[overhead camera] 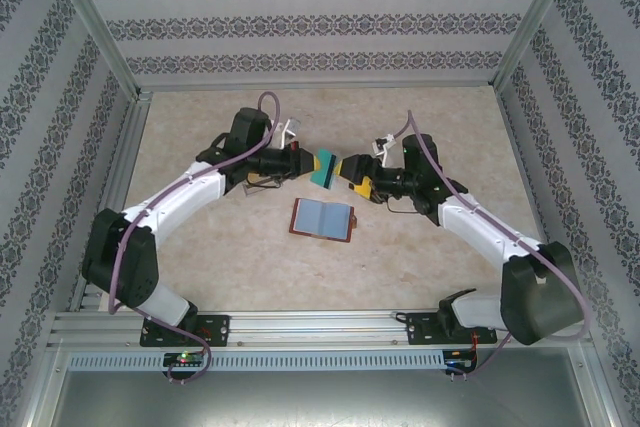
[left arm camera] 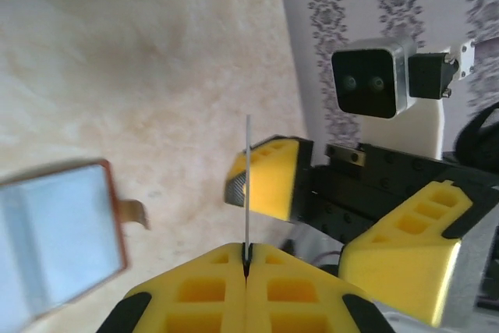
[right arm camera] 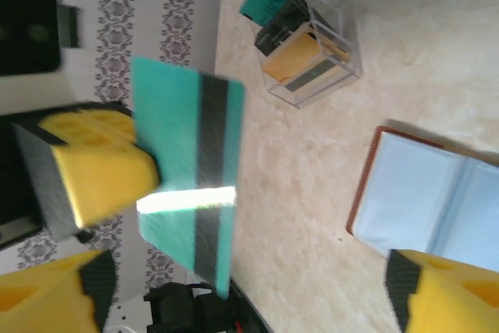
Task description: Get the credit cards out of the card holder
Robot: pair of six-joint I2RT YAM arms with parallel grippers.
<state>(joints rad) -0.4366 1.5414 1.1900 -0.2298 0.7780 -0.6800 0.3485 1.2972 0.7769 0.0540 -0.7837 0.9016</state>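
Observation:
My left gripper (overhead camera: 306,163) is shut on a teal credit card (overhead camera: 323,167) and holds it above the table. The card (left arm camera: 247,185) shows edge-on as a thin line rising from my shut left gripper (left arm camera: 247,259). Its flat teal face with a dark stripe (right arm camera: 187,169) is seen from the right wrist, with the left finger (right arm camera: 93,169) on it. My right gripper (overhead camera: 352,173) is open, and one of its fingers (left arm camera: 269,177) is close beside the card's free end. The brown card holder (overhead camera: 322,218) lies open on the table, blue-grey sleeves up (right arm camera: 429,208).
A clear plastic box (right arm camera: 308,44) stands on the table beyond the card holder and holds teal, black and tan-yellow cards upright. Patterned walls close in the table at the back and sides. Bare table lies around the card holder (left arm camera: 54,239).

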